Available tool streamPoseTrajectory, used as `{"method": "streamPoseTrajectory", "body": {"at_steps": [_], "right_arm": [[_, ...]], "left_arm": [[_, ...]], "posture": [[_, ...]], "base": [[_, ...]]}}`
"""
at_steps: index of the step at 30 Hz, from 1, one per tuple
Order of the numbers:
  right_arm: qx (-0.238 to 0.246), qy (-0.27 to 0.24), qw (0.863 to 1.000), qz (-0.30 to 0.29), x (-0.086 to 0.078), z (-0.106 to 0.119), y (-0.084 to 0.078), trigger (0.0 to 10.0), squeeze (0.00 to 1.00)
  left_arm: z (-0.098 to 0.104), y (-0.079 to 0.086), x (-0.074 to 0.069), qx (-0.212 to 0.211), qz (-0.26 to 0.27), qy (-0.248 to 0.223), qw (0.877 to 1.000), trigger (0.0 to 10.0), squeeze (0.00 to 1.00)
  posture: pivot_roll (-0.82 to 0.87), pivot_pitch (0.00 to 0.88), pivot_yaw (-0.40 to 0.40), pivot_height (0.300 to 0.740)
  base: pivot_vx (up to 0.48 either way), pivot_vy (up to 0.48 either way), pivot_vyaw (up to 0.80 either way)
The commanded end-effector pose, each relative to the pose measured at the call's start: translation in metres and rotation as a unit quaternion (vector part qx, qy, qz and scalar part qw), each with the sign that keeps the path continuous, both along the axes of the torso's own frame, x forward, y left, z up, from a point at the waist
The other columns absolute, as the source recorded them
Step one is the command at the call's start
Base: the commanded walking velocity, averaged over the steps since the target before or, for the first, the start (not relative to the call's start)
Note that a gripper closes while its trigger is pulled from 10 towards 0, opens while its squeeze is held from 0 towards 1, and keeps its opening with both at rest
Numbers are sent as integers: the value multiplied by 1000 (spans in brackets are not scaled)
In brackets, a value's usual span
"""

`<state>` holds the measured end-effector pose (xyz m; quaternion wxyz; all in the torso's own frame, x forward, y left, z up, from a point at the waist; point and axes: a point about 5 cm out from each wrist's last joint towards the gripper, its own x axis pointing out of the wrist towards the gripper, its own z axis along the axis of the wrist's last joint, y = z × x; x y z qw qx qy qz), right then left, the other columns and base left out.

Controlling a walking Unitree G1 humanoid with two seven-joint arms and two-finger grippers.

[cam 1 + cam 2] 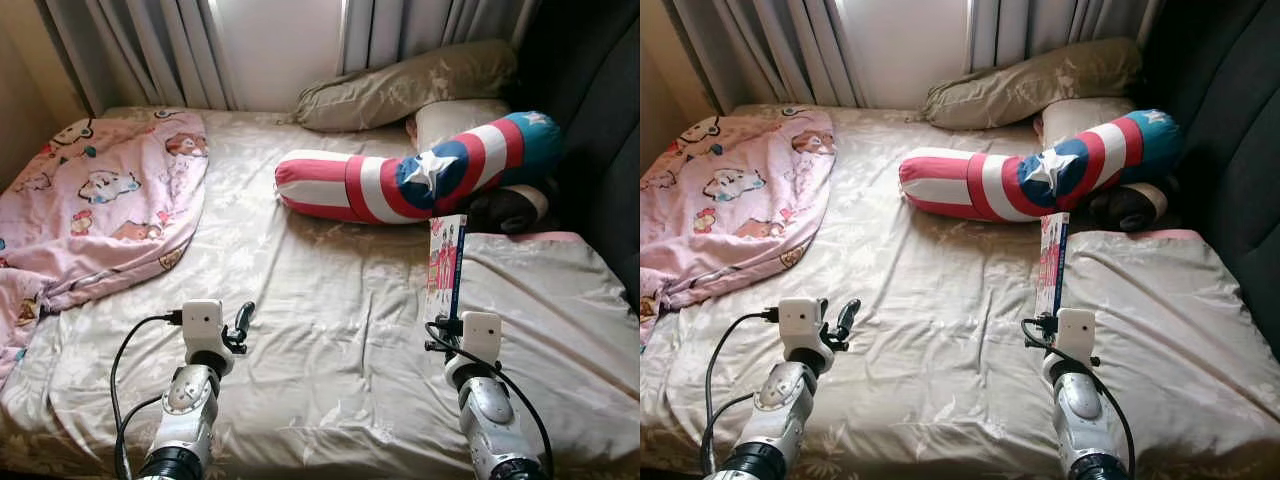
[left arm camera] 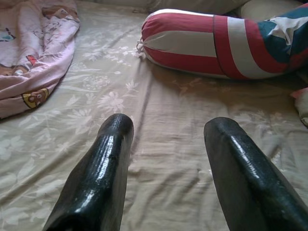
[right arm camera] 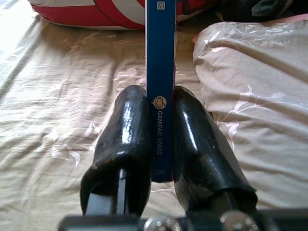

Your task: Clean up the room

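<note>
Book [image 3: 160,86], thin with a blue spine, is held upright between the two black fingers [image 3: 126,144] of the right gripper [image 3: 160,144], which are pressed flat against its two sides. In the head views the book [image 1: 446,265] is seen standing on edge above the bed [image 1: 330,340], its pink cover turned toward the robot's left, just in front of the striped bolster [image 1: 400,185]. The words "GEMPAK STARZ" can be read on the spine in the right wrist view.

The left gripper [image 2: 168,144] is held well above the beige floral sheet, its fingers [image 2: 103,168] spread wide apart with nothing between them. It is seen in the left eye view at the lower left of the bed [image 1: 243,322].

A pink cartoon-print blanket [image 1: 95,215] is bunched on the left side of the bed. The red, white and blue bolster with a white star lies across the far middle. Beyond it a beige pillow [image 1: 410,85] is laid against the grey curtains [image 1: 150,45]. A dark soft item [image 1: 510,208] is tucked just to the right of the bolster, against the dark headboard [image 1: 600,130]. A beige quilt [image 1: 550,300] is spread over the right side of the bed, beside the book.
</note>
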<state>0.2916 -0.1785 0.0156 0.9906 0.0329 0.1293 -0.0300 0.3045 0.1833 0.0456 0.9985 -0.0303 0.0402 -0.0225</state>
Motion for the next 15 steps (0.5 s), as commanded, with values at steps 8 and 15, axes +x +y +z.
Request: {"method": "streamPoseTrajectory", "body": {"at_steps": [8, 15], "right_arm": [[-4, -16, 1000, 7, 5, 7, 2, 10000, 0], [-2, -20, 1000, 0, 4, 6, -1, 10000, 0]], "left_arm": [[2, 1, 1, 5, 0, -5, 1000, 10000, 0], [3, 0, 1, 6, -3, -5, 1000, 10000, 0]], "posture": [[35, 48, -29, 681], [34, 39, -30, 666]], "base": [[0, 0, 0], [0, 0, 0]]}}
